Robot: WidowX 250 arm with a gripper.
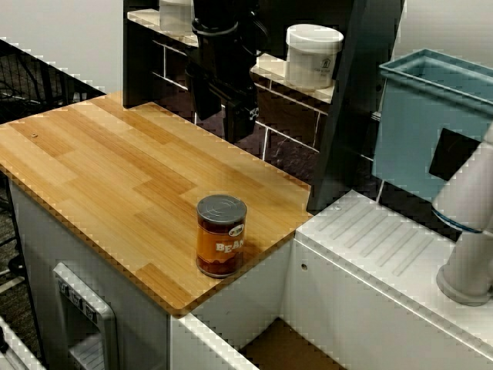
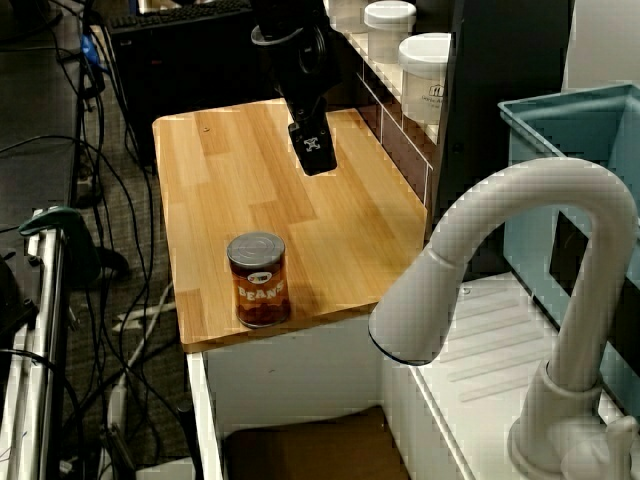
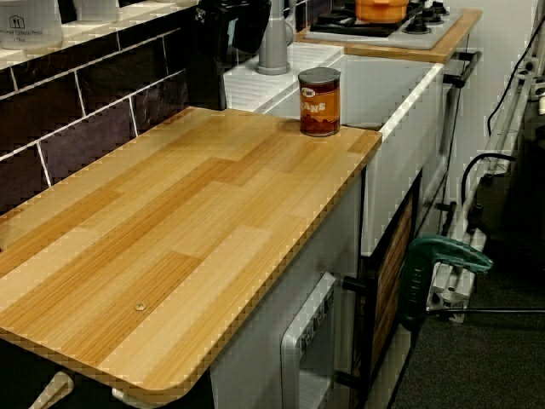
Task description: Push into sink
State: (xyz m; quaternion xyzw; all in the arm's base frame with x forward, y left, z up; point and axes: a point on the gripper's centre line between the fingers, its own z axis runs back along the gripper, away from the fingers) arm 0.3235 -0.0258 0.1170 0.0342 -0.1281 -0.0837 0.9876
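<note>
Wooden counter holds can beside sink.

The can carries the only clear word: "BEANS" in pale letters on its orange-brown label, read whole in the view from the faucet side. The front view cuts it to "BEAN", and the view along the counter shows only "ANS". A small oval brand badge sits above the word, too small to read. The far white tub has a dark printed mark, and a tub bears fine print, both illegible.
</note>
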